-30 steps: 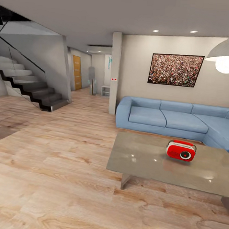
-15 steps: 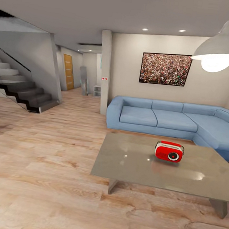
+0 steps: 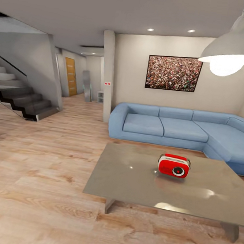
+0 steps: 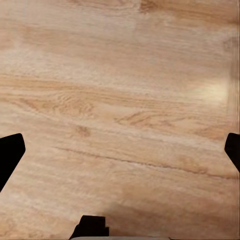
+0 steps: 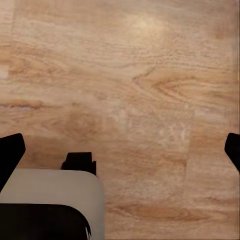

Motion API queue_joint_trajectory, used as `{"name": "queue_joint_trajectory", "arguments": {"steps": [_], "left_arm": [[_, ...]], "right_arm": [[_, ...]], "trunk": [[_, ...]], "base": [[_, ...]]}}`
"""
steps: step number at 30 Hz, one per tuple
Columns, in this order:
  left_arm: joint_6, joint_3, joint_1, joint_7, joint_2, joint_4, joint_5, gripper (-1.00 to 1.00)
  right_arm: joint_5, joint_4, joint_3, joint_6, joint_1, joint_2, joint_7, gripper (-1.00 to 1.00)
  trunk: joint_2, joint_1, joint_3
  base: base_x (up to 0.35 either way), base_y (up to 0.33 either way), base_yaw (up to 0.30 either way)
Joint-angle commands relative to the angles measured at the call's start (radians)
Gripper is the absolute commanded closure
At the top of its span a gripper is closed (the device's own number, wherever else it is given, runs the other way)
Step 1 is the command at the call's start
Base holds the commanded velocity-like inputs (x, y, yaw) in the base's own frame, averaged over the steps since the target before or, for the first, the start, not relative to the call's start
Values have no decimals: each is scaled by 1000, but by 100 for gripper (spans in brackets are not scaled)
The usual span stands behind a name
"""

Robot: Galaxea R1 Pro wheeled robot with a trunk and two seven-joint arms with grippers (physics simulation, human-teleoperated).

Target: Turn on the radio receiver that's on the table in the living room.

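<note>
Radio receiver stands upright near the middle of the grey tabletop, dial facing the robot, so its face is reachable from the near side. Blue corner sofa behind, pendant lamp upper right. Robot is well apart from it, approach not done. Left claw and right claw both spread, empty, hanging over the wood floor.

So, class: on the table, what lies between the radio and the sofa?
Head view: only bare grey table top, then a strip of wood floor, separates the radio from the sofa.
</note>
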Motion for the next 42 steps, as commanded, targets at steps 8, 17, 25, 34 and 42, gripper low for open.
{"name": "queue_joint_trajectory", "arguments": {"steps": [8, 17, 25, 34, 42], "left_arm": [[0, 0, 0, 1, 0, 0, 0, -100], [0, 0, 0, 17, 0, 0, 0, -100], [1, 0, 0, 18, 0, 0, 0, -100], [0, 0, 0, 18, 0, 0, 0, -100], [1, 1, 0, 18, 1, 0, 0, -100]], "right_arm": [[0, 0, 0, 0, 0, 0, 0, -100], [0, 0, 0, 0, 0, 0, 0, -100], [0, 0, 0, 0, 0, 0, 0, -100], [0, 0, 0, 0, 0, 0, 0, -100], [0, 0, 0, 0, 0, 0, 0, -100]], "trunk": [[0, 0, 0], [0, 0, 0], [0, 0, 0], [0, 0, 0], [0, 0, 0]], "base": [[197, -287, 0], [168, -300, 0], [149, -308, 0], [154, -246, 0], [261, -56, 0]]}}
